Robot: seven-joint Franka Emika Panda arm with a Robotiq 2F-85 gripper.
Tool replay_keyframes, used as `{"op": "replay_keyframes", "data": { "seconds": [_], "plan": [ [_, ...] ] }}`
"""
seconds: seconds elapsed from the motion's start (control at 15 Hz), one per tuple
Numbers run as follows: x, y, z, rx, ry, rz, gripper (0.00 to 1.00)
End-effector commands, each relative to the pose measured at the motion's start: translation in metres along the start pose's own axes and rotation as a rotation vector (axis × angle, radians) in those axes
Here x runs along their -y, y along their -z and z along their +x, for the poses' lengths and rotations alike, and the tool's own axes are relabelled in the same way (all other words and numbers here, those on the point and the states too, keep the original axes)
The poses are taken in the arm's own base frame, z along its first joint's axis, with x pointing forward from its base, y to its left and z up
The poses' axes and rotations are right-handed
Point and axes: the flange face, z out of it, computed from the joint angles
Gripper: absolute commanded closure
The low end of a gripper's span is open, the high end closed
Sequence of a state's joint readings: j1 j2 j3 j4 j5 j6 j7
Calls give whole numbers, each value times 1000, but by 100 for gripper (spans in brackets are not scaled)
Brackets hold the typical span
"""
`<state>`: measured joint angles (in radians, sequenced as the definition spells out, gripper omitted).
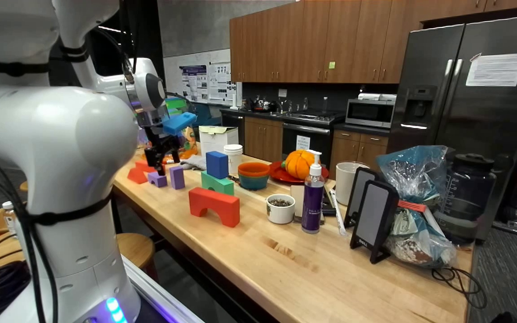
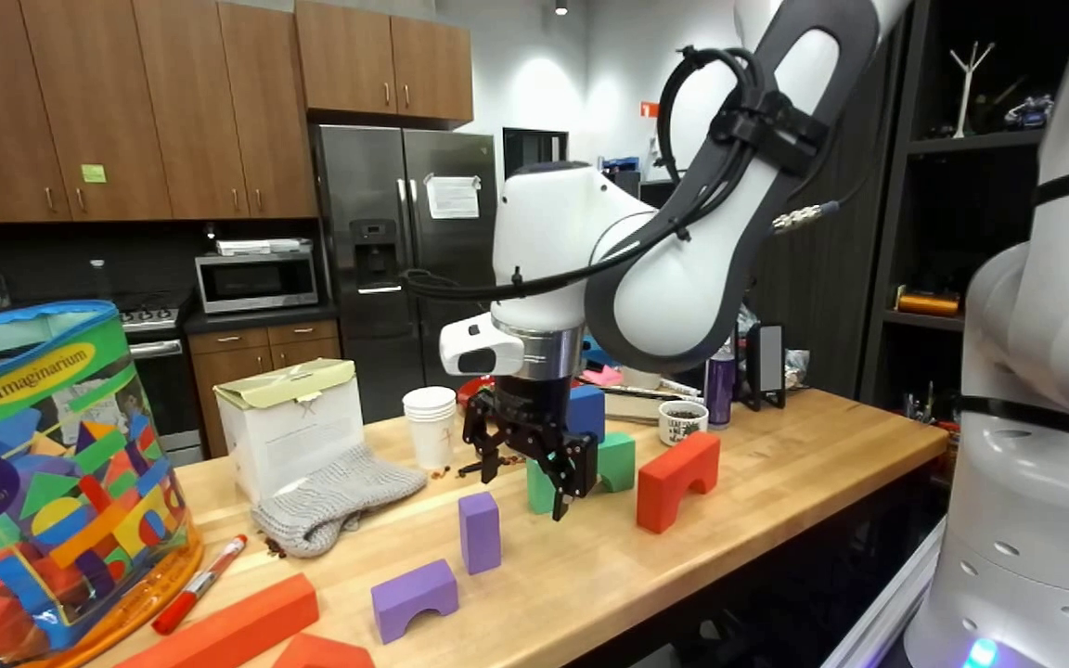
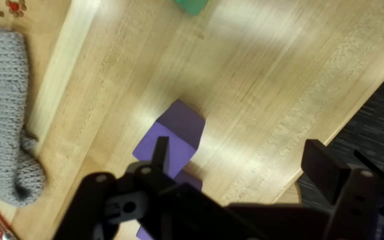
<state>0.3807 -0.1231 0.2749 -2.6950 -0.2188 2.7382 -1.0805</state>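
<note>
One plain purple block (image 2: 480, 533), oblong and upright, stands near the wide-spread gripper (image 2: 524, 494).

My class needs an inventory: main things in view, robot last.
Table: 1, wooden, foreground
Upright block: 1, purple, tabletop
Small arch: 1, purple, beside upright block
Large arch: 1, red, tabletop
Toy bag: 1, multicoloured, tabletop
Loose blocks: 2, red, beside toy bag
Lower block: 1, green, tabletop
Top block: 1, blue, on lower block
Box: 1, white, tabletop
Cloth: 1, grey, by box
Paper cups: 1 stack, white, by box
Bowls: 2, orange and teal, stacked
Pumpkin: 1, orange, on red plate
Pump bottle: 1, purple, tabletop
Speakers: 2, black, tabletop
Plastic bag: 1, teal-and-clear, behind speakers
Fridge: 1, grey, background
Robot arm: 1, white, over table
Pincer: 1, black, open over table
</note>
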Motion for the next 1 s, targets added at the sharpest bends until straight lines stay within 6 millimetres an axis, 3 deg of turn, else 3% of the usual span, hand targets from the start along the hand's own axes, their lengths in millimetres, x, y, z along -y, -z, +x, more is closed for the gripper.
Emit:
{"op": "replay_keyframes", "data": {
  "seconds": [0.0, 0.53, 0.93],
  "plan": [
    [-4, -3, 5, 20, 30, -36, 0],
    [-20, 2, 17, 31, 51, -65, 0],
    [-47, 3, 19, -11, -23, -62, 0]
  ]
}}
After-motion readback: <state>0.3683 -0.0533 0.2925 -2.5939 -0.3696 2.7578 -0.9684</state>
